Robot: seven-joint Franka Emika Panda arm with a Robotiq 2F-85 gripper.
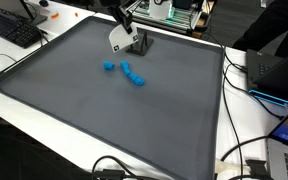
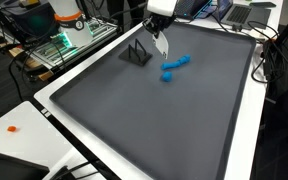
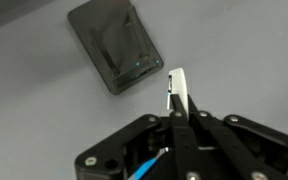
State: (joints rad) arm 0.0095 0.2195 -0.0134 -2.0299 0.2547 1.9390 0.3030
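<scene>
Now | end effector (image 3: pixel 181 118) clamped on white card (image 3: pixel 176 85) | its black print unreadable | black stand (image 3: pixel 116 45) just beside

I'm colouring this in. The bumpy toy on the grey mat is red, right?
Not quite. The toy is blue, not red. Both exterior views show it lying on the grey mat.

I see a blue chain of blocks (image 1: pixel 129 72) lying near the middle of the grey mat (image 1: pixel 94 125). A black keyboard (image 1: pixel 14 30) sits beyond one far corner, and cables (image 1: pixel 109 166) trail along the mat's near edge.
</scene>
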